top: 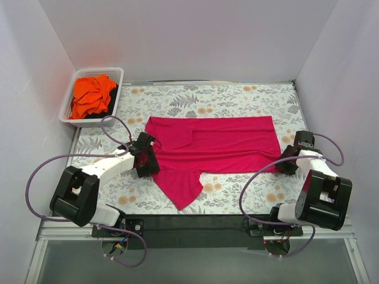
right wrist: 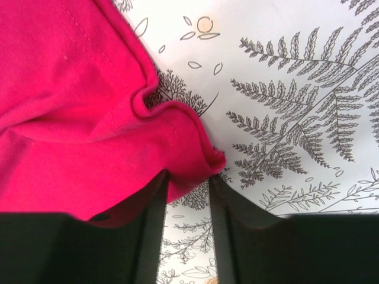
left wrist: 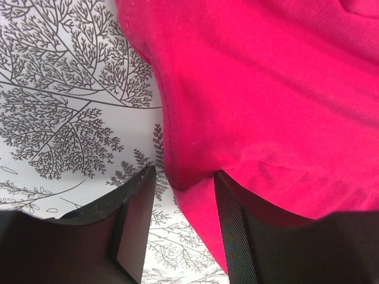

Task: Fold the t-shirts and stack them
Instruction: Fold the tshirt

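The magenta-pink t-shirt (top: 219,145) lies partly folded across the middle of the table, with one sleeve hanging toward the front. My left gripper (top: 155,160) sits at its left edge. In the left wrist view the jaws (left wrist: 185,173) are open, with the hem of the pink cloth (left wrist: 266,89) between them. My right gripper (top: 283,161) is at the shirt's right front corner. In the right wrist view its jaws (right wrist: 188,176) stand apart around the bunched corner of the pink cloth (right wrist: 59,106). The orange t-shirt (top: 93,96) lies crumpled in the basket.
The white slatted basket (top: 89,71) stands at the back left corner of the floral tablecloth (top: 237,94). White walls enclose the table on the left, back and right. Cables loop from both arms near the front.
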Available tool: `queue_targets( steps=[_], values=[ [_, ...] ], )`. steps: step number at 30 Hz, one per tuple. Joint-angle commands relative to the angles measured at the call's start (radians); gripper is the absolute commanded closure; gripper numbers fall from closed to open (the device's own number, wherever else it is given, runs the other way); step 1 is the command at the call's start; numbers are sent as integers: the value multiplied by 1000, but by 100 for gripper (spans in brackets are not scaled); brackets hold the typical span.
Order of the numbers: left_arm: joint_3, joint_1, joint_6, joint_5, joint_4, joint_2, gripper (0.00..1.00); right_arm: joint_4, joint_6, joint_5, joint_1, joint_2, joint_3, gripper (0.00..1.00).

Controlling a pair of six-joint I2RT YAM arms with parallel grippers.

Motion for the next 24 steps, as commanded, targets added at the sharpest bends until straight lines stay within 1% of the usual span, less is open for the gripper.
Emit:
queue_targets(
  steps=[1,3,4,5,6,7,8,9,10,11,15,18,22,24],
  values=[
    [25,-1,19,-16,29,17,58,49,3,10,-9,14,8,67],
    [31,1,22,-15,29,28,63,49,3,2,-9,14,2,71],
    [31,-1,24,-13,27,29,67,47,4,2,-9,11,-1,80],
    [31,-1,24,-14,26,31,70,44,4,2,-9,0,-7,85],
    [34,-1,24,-15,23,25,80,42,7,2,-9,-9,-10,89],
    [36,-1,22,-18,12,18,85,38,10,4,-11,-18,-12,96],
    [39,-1,22,-22,4,2,89,18,12,-3,-14,-35,-11,99],
    [40,1,22,-25,-3,-12,96,0,13,-15,-18,-44,-4,99],
    [43,-1,22,-28,-28,-23,98,-19,13,-19,-31,-50,2,99],
    [47,-1,22,-31,-45,-35,100,-37,12,-24,-37,-70,6,99],
    [54,-1,4,-34,-127,-125,100,-120,3,-35,-61,-139,17,99],
    [63,1,-16,30,-163,-181,100,-148,30,-45,-63,-199,3,99],
    [88,1,-21,21,-236,-222,100,-174,47,-46,-62,-277,-17,99],
    [105,1,-22,18,-252,-230,100,-171,53,-46,-62,-288,-26,99]
  ],
)
